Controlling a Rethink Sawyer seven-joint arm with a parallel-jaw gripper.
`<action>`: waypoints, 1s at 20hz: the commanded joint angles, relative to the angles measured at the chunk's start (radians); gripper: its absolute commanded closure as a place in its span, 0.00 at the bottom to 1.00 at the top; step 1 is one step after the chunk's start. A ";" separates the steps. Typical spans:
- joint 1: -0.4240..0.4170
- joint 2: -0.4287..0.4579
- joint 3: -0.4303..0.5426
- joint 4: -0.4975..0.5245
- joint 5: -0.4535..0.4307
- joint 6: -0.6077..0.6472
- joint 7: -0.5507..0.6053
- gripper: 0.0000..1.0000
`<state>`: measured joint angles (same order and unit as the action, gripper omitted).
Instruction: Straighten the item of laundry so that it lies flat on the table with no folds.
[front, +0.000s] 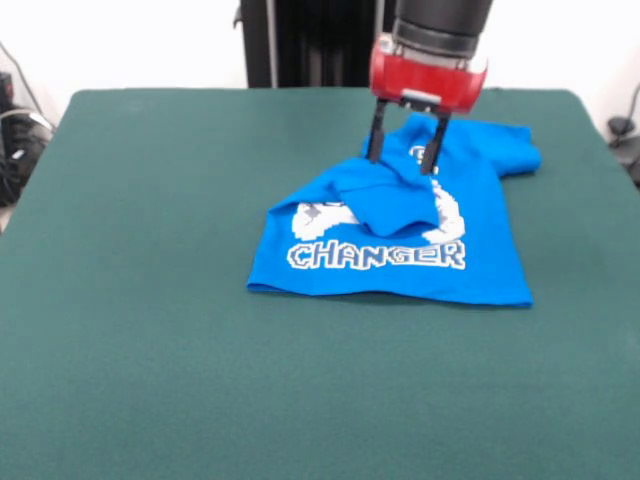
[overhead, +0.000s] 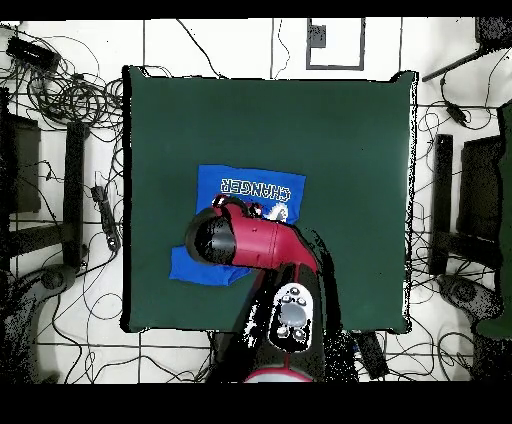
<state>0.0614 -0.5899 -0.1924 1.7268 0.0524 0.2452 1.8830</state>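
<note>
Here one gripper (front: 407, 158), fingers apart, hovers above one shirt (front: 400, 240).

The red and black arm (overhead: 262, 245) is reaching from the bottom edge over the green table (overhead: 350, 150) and is covering the middle of the blue T-shirt (overhead: 222, 186). The shirt is lying left of the table's centre, with white "CHANGER" lettering (overhead: 262, 187) showing upside down along its far edge. A blue corner is sticking out below the arm's wrist. Black cables (overhead: 70, 95) are sprawling over the white floor around the table.
</note>
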 joint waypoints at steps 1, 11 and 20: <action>-0.055 0.061 0.235 -0.007 -0.072 0.085 -0.054 0.00; -0.066 0.056 0.272 0.015 -0.108 0.071 0.010 0.00; -0.082 0.076 0.291 0.004 -0.131 0.048 0.024 0.00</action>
<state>-0.0098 -0.5561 -0.0327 1.7237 -0.0378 0.2452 1.8830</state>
